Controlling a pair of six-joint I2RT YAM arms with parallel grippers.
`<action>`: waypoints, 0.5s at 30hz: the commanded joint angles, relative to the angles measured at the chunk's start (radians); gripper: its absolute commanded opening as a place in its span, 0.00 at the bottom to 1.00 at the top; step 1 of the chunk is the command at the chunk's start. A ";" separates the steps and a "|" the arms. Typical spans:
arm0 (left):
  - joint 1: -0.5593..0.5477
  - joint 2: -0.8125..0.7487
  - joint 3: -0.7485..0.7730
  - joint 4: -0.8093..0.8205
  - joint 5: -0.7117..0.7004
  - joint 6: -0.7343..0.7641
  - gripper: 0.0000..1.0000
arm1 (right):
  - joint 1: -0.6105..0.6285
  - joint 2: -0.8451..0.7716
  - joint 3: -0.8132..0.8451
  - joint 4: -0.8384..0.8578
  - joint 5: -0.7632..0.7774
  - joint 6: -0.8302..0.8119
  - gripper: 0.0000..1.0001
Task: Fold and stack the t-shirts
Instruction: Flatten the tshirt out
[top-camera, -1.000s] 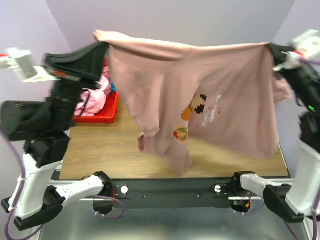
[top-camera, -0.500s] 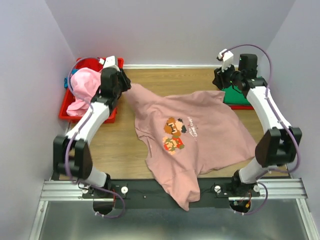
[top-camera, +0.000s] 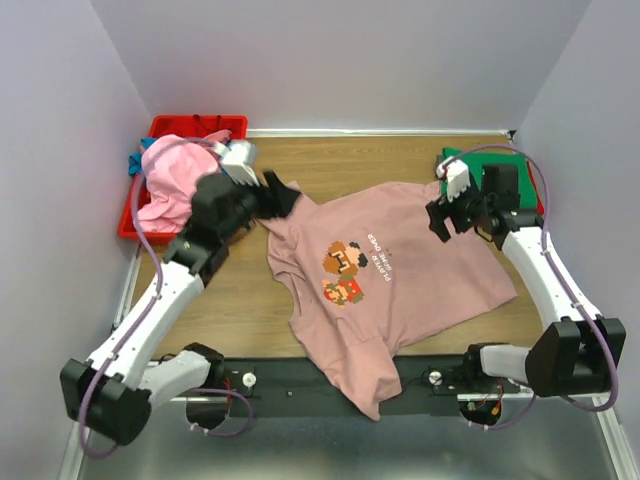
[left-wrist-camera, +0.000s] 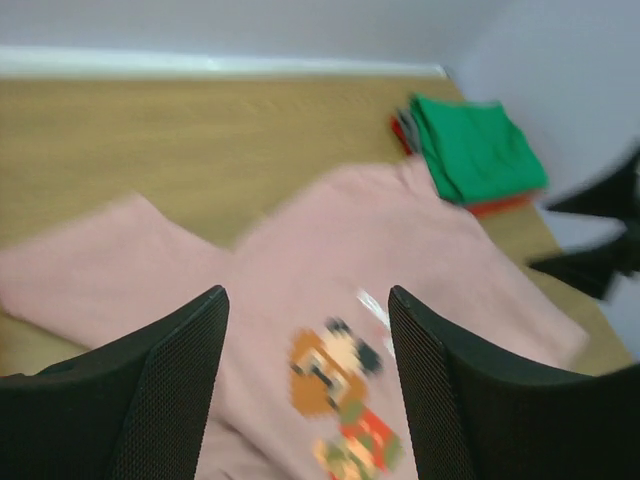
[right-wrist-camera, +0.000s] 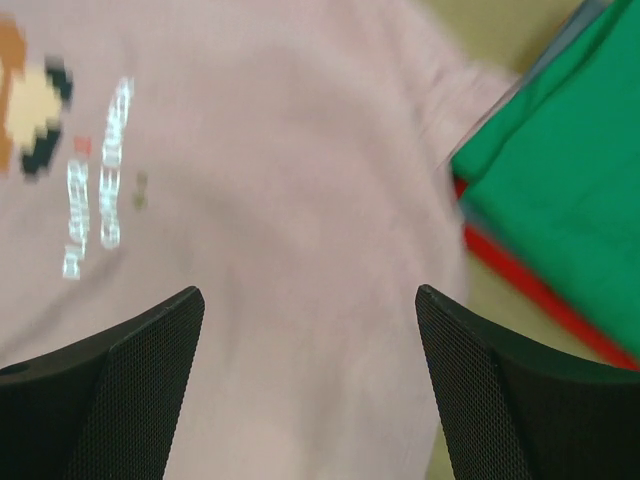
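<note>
The dusty-pink t-shirt (top-camera: 400, 290) lies spread on the table, pixel print and white text facing up, its lower end drooping over the near edge. My left gripper (top-camera: 283, 197) hovers open over its back-left corner, with nothing between the fingers (left-wrist-camera: 305, 300) and the dusty-pink t-shirt (left-wrist-camera: 330, 240) below. My right gripper (top-camera: 437, 220) stands open over the right side, empty (right-wrist-camera: 310, 295) above the cloth (right-wrist-camera: 260, 200). A folded green t-shirt (right-wrist-camera: 560, 190) rests on a red t-shirt (right-wrist-camera: 530, 285) at the back right.
A red bin (top-camera: 175, 125) at the back left holds a brighter pink t-shirt (top-camera: 170, 175) and a bit of blue cloth (top-camera: 133, 165). The folded stack (top-camera: 462, 158) sits close behind my right arm. Walls close in on the left, back and right.
Both grippers opened and let go of the dusty-pink t-shirt. It dropped from hanging in the air to lying flat on the table, and both arms came down over it.
</note>
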 joint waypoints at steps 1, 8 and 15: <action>-0.257 -0.112 -0.202 -0.121 0.054 -0.231 0.70 | -0.017 -0.034 -0.134 -0.178 0.085 -0.094 0.93; -0.716 -0.229 -0.492 -0.178 -0.087 -0.614 0.61 | -0.021 -0.068 -0.232 -0.216 0.045 -0.084 0.93; -1.042 -0.144 -0.511 -0.324 -0.236 -0.888 0.63 | -0.023 -0.034 -0.227 -0.215 0.017 -0.057 0.92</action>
